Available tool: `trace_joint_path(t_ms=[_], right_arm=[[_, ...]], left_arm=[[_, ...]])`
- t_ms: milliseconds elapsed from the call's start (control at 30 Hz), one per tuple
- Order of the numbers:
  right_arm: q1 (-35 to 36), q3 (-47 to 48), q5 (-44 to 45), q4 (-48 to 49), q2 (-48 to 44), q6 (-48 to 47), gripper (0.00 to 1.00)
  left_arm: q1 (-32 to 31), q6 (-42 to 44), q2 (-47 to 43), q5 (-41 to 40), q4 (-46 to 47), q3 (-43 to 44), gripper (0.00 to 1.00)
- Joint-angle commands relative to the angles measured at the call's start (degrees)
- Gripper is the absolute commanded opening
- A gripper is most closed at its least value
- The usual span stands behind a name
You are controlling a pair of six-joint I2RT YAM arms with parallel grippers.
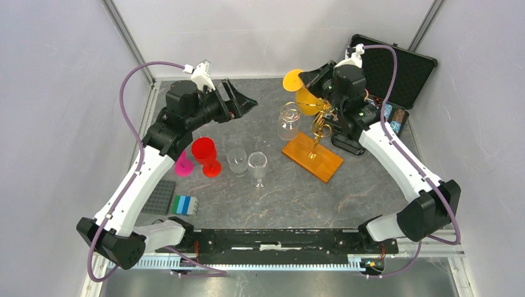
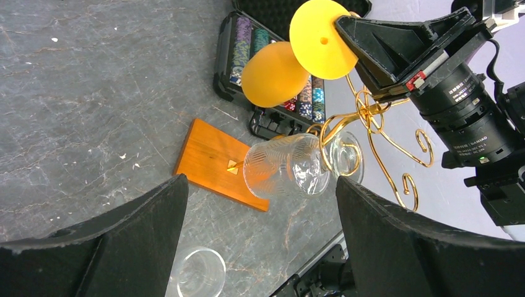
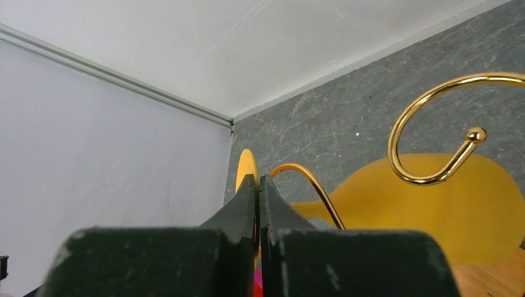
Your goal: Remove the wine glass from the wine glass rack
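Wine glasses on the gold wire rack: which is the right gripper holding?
The yellow-orange plastic wine glass; the right gripper is shut on its round foot. The clear glass hangs untouched.

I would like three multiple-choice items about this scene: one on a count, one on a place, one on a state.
1. How many glasses hang on the wine glass rack? A one; B two; C four.
2. Where does the red glass stand? A on the table; B in a case; C on a shelf.
3. The left end effector is: A open; B shut on a cup; C shut on a cable.
Answers: 1 B, the yellow wine glass and the clear glass; 2 A, beside the pink glass; 3 A, its fingers are wide apart.
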Motion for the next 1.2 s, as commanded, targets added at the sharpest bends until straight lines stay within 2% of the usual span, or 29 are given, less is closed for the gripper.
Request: trace_joint_path(t_ms=[0, 133, 433, 700, 1167], right_arm=[[-0.14, -0.02, 2.18, 4.67, -2.86, -0.83, 0.0], [-0.1, -3.4, 4.6, 11.22, -4.81, 1.19, 0.0], [-0.11, -7.71, 7.37, 12.99, -9.37, 5.87, 0.0], [-0.1, -10.91, 0.19, 14.65, -12.53, 11.7, 0.0], [-0.16, -15.21, -13.48, 26.26, -15.11, 21.41, 0.0]], left_arm=[[0.39, 2.02, -1.46, 1.52, 1.75, -0.34, 0.93], [0.49, 1.81, -1.82, 1.86, 2.02, -0.48, 0.93], [0.66, 1.11, -2.18, 3.5, 3.54, -0.92, 0.94], [0.91, 0.07, -2.08, 4.69, 5.16, -1.36, 0.96], [2.42, -3.49, -3.09, 5.12, 9.59, -4.04, 1.0]])
